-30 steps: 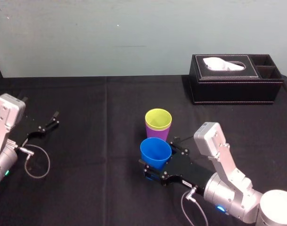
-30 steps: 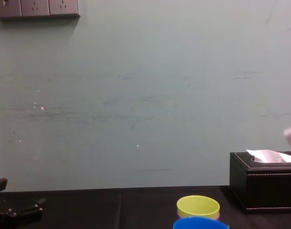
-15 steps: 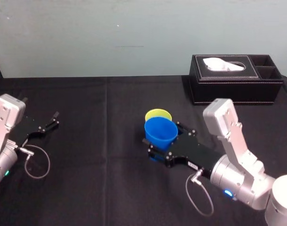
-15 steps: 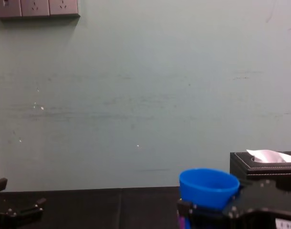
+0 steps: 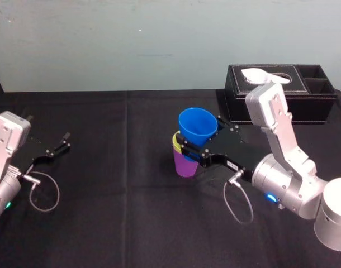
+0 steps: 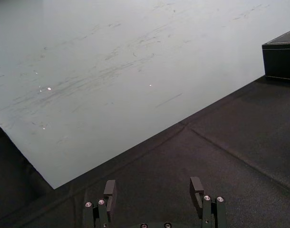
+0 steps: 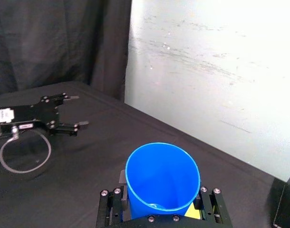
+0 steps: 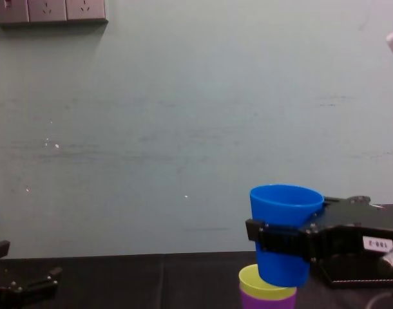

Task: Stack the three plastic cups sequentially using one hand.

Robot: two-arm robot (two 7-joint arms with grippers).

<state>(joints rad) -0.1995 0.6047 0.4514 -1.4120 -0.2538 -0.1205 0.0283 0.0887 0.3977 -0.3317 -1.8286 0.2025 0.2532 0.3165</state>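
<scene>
A: Far left?
B: Left end effector (image 5: 63,142), idle low over the bench (image 5: 120,195), fingers spread wide
A: Middle?
B: Yellow-green cup (image 8: 264,284) nested in purple cup (image 5: 185,166) on the bench. Just above, blue cup (image 5: 197,127) pinched by right end effector (image 5: 201,140), reaching in from the right

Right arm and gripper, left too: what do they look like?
Right gripper: flat black body and fingers, small white label, thin grey cable loop. Behind it a silver cylindrical wrist with a blue light, then a boxy light grey link. Left gripper matches: black fingers, light grey link, looped grey cable.
</scene>
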